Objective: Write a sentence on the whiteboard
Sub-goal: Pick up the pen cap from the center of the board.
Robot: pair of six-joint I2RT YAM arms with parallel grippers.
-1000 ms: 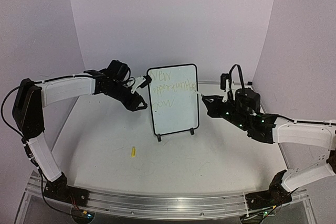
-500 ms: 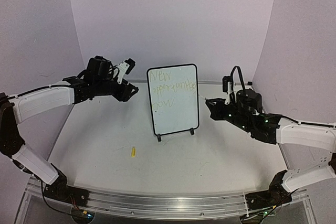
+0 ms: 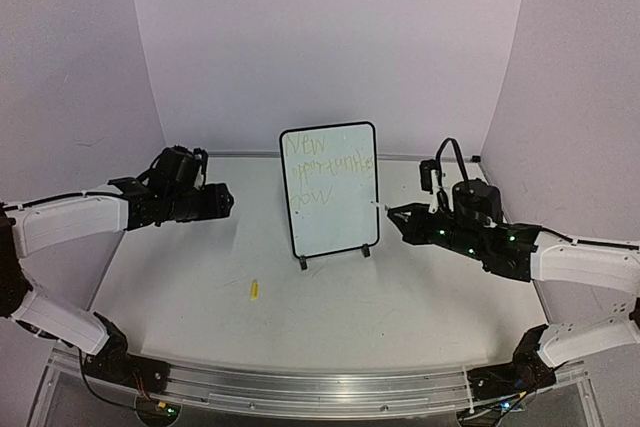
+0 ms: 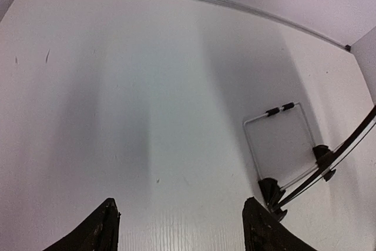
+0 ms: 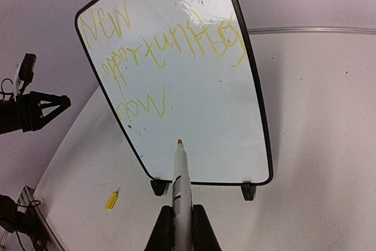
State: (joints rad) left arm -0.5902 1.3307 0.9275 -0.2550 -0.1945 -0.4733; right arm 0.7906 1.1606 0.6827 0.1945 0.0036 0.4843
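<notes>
Right gripper (image 5: 181, 223) clamps marker (image 5: 180, 171) w/ tip near whiteboard (image 5: 205, 121); left gripper (image 4: 179, 227) is open, well apart, so any push may tip it over.

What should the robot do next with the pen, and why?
I would probably draw the right fingers back from the whiteboard, taking the marker along. The sentence fills three yellow lines, the marker's tip points at bare board under the last word, and the left fingers are open, far off to the side.
</notes>
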